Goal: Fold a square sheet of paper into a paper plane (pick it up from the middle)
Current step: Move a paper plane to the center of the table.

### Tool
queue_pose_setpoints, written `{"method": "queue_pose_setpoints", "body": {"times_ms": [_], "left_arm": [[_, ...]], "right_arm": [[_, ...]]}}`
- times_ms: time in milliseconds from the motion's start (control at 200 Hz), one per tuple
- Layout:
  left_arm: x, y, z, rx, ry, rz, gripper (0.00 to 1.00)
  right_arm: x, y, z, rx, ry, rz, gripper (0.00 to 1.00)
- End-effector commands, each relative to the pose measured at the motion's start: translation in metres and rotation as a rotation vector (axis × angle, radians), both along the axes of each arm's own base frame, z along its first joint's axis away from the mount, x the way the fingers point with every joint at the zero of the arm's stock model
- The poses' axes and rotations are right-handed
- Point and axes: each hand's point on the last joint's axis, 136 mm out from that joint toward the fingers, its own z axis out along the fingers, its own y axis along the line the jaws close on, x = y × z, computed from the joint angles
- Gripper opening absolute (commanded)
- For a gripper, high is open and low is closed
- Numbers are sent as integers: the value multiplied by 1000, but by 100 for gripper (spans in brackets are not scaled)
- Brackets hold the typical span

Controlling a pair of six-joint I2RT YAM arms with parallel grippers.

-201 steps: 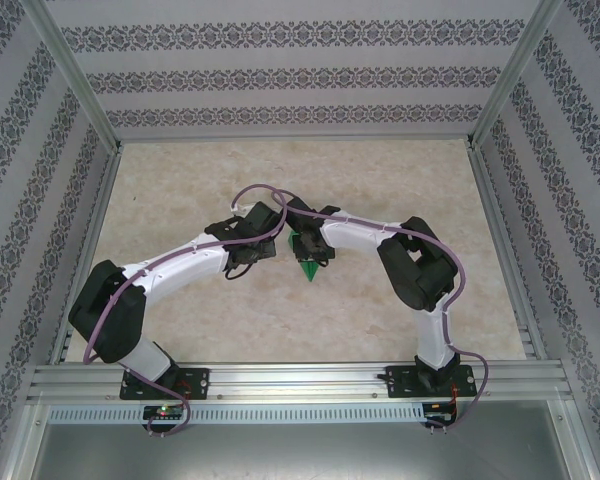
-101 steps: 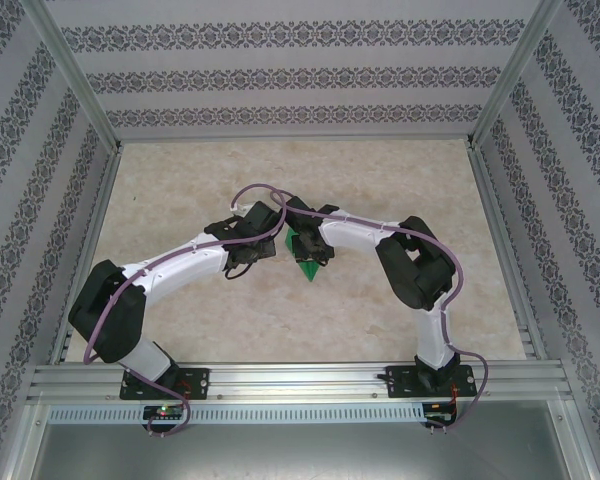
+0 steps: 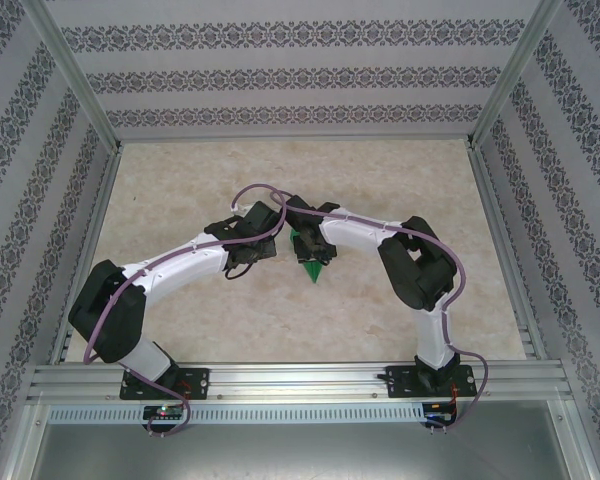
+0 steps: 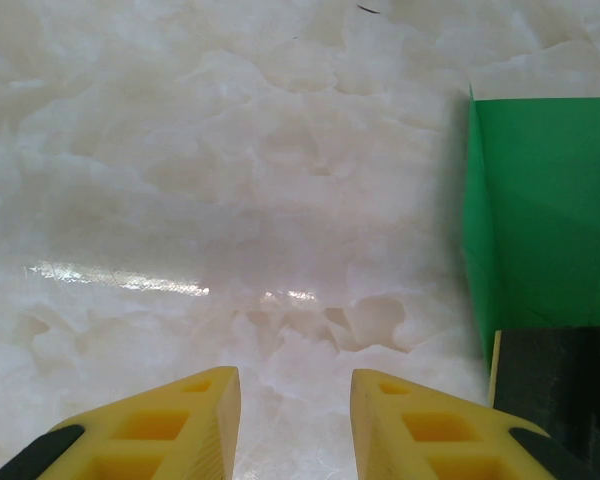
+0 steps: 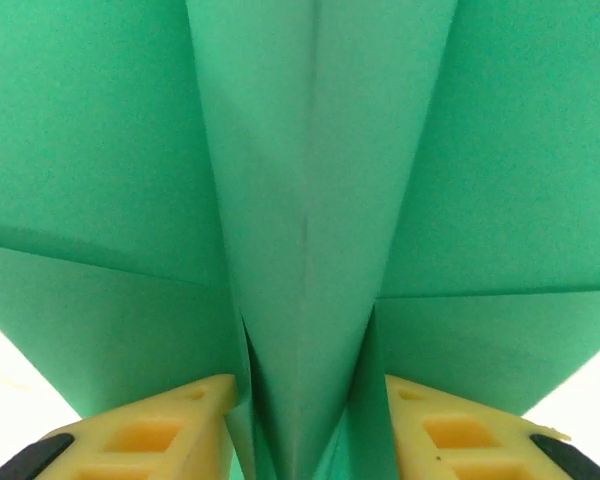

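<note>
Folded green paper plane (image 5: 310, 180) at the middle of the tabletop (image 4: 180, 150), its centre keel between the right pincer's open fingers, left pincer (image 4: 295, 425) released and empty, just beside the paper's edge

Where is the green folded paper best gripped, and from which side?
Pinch the paper plane by its centre fold, coming in line with the crease, one finger on each side: that ridge stands out narrow, while the wings spread flat.
</note>
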Motion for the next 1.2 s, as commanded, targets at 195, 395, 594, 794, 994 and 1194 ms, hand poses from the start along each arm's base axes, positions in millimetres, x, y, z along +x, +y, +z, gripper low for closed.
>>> {"method": "queue_pose_setpoints", "body": {"times_ms": [195,395,594,794,994,1194], "left_arm": [[13,-5,11,-31,-36,3,36],[12,-5,10,-33,-31,4,36],[11,-3,12,-28,-42,5,37],[14,-2,18,-28,-69,2,37],[15,1,27,-44,-117,4,38],[16,8,38,-37,-169,18,38]], "right_arm": [[12,-2,35,6,-75,8,42],[13,2,42,10,-87,15,43],[17,1,69,39,-156,8,45],[20,-4,116,76,-297,8,50],[19,-32,174,69,-547,-27,52],[8,-71,227,93,-796,-94,65]]}}
